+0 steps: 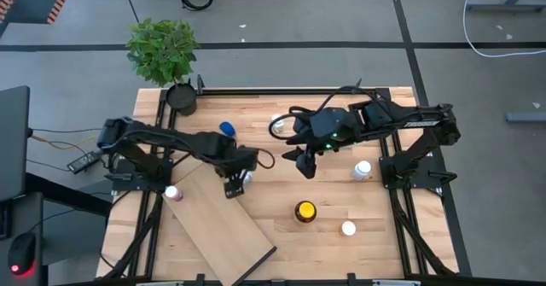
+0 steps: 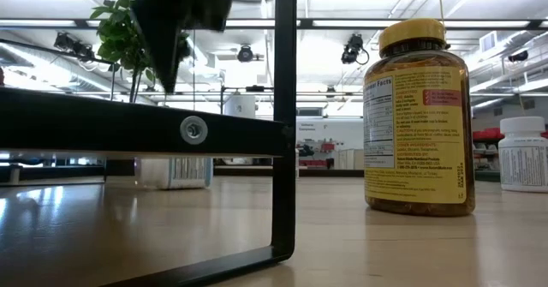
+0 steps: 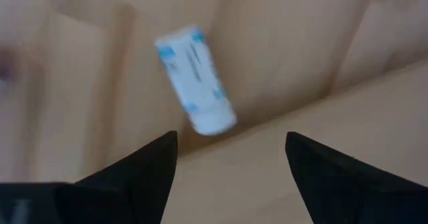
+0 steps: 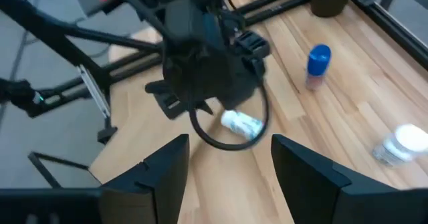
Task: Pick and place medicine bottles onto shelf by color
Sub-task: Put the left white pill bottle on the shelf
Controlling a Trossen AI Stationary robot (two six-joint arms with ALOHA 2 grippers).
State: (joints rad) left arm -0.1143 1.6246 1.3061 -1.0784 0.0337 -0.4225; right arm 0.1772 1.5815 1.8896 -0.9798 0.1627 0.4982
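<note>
Hanging spread and empty: left claw, above the shelf's upper end.

- Standing at the shelf's left corner: pinkish bottle; possibly placed.
- Sitting at the surface's far edge: black plant pot, clear of the work.
- Lying on its side just under that claw: white bottle; on the board or beside it, cannot tell.
- Waiting on the surface: blue-capped bottle, white-capped bottle.
- Hovering mid-surface, fingers apart, gripping nothing: right claw.
- Waiting further right: amber bottle, two more white-capped bottles.

Remaining: most of the sorting, judging by the count.
</note>
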